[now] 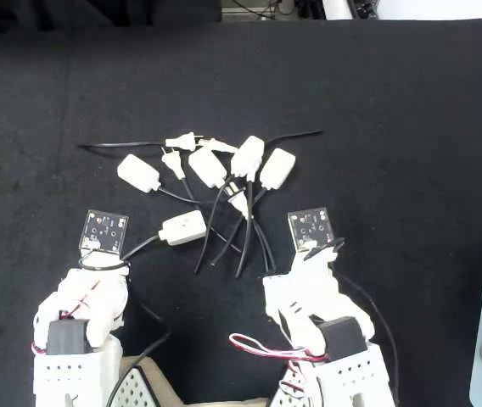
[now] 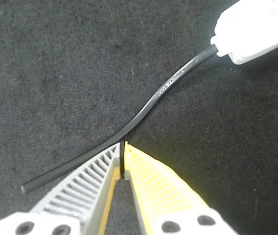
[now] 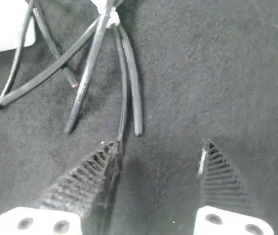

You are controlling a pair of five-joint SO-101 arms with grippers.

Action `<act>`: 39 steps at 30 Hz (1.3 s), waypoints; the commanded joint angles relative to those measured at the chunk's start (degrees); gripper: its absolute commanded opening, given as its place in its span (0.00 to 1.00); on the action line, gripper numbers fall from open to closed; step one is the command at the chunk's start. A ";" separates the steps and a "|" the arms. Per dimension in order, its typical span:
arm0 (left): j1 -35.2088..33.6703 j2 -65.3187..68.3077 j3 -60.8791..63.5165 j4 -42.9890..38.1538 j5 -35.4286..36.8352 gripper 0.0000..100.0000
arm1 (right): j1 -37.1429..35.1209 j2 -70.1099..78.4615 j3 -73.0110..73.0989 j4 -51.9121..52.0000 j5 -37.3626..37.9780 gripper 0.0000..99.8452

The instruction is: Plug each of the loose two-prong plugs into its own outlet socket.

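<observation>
Plugs (image 1: 182, 142) and white outlet sockets (image 1: 207, 167) lay bunched with their black cables (image 1: 245, 242) at the middle of the dark surface (image 1: 411, 127). One socket (image 1: 183, 227) sat a little apart at the bunch's 7 o'clock. We saw its cable (image 2: 149, 105) run beneath the left gripper (image 2: 123, 149), whose fingers were pressed together at the tips. The right gripper (image 3: 158, 155), at the bunch's 5 o'clock, held its fingers wide apart above the cloth, with one fingertip (image 3: 110, 149) touching a thin cable end (image 3: 121, 132).
</observation>
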 commanded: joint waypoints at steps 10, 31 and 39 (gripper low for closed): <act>0.22 -0.53 1.10 0.35 0.26 0.03 | 1.58 -0.75 -0.57 0.35 0.53 0.26; 0.13 -0.53 1.10 0.35 0.26 0.03 | 18.55 -0.04 -27.47 0.35 4.48 0.25; 0.13 -0.53 1.10 0.35 0.26 0.03 | 13.80 13.23 -36.44 0.09 5.01 0.04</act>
